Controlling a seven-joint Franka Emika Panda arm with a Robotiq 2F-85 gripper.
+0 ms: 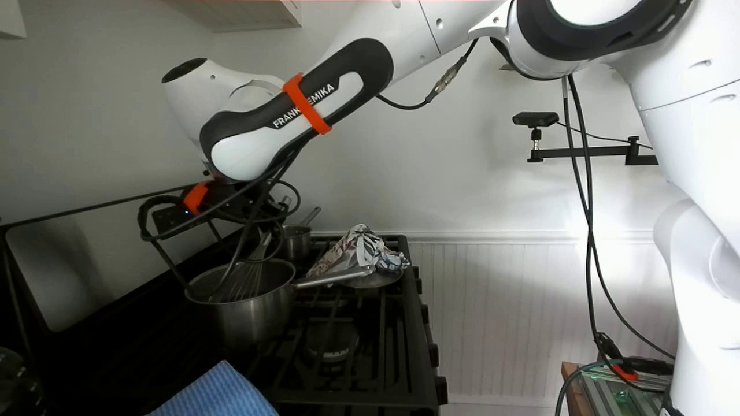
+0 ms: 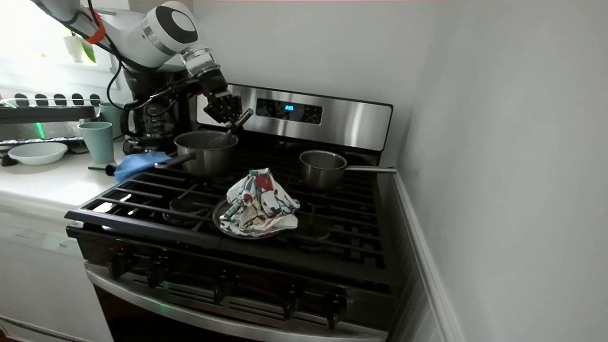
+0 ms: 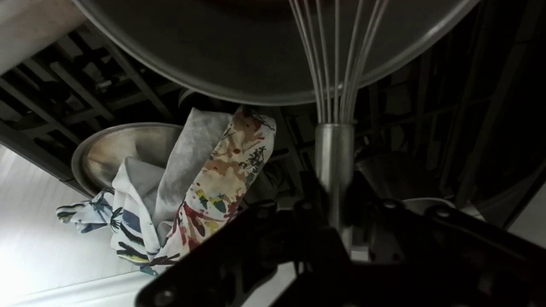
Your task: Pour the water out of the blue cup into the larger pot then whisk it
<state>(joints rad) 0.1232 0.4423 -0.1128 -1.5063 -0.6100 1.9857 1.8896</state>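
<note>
Here's the pincer (image 3: 335,183), jaws drawn in on the smooth handle of the balloon whisk (image 3: 335,147), wires reaching into the large stainless-steel saucepan (image 1: 248,320) beneath. Probably light, springy, twist-prone: gripping near the wires looks sound.

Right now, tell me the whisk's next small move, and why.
I'd probably begin one gentle sweep of the whisk inside the larger pot. The gripper is shut on the whisk, which slants down into the pot in both exterior views. Whether it touches anything inside I can't tell, so starting slowly seems wise.
</note>
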